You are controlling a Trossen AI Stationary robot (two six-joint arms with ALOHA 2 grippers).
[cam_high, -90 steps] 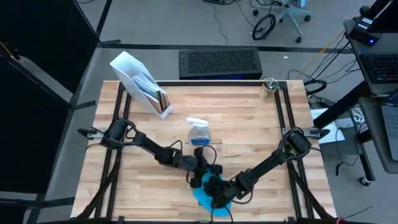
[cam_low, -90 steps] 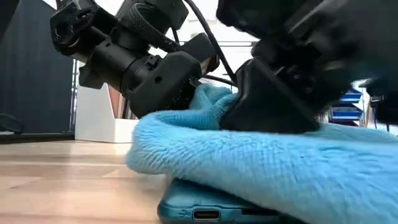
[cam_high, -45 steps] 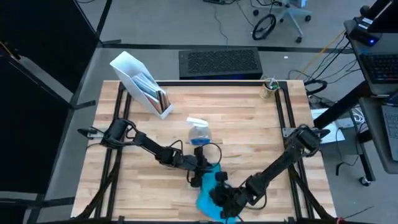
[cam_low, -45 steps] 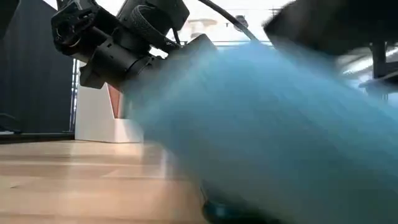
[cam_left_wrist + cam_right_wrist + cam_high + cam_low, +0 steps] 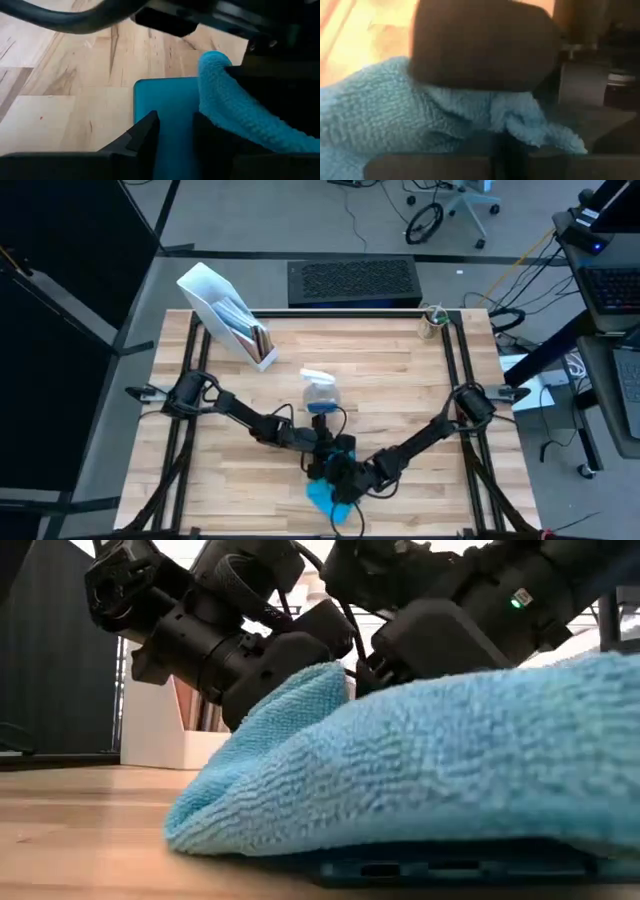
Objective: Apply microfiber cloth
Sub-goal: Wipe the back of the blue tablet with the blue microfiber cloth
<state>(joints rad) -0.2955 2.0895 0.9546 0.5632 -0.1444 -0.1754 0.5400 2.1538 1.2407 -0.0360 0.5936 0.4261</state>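
Fluffy sky-blue microfiber cloth [image 5: 430, 775] over flat teal tablet [image 5: 167, 120]

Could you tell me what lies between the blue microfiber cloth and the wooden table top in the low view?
A flat teal tablet lies there: the microfiber cloth drapes over it, and its edge shows beneath the cloth on the table in the low view.

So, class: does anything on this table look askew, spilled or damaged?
Nothing stands out. The microfiber cloth lies bunched over the tablet, both grippers on it; the spray bottle stands upright, no spill.
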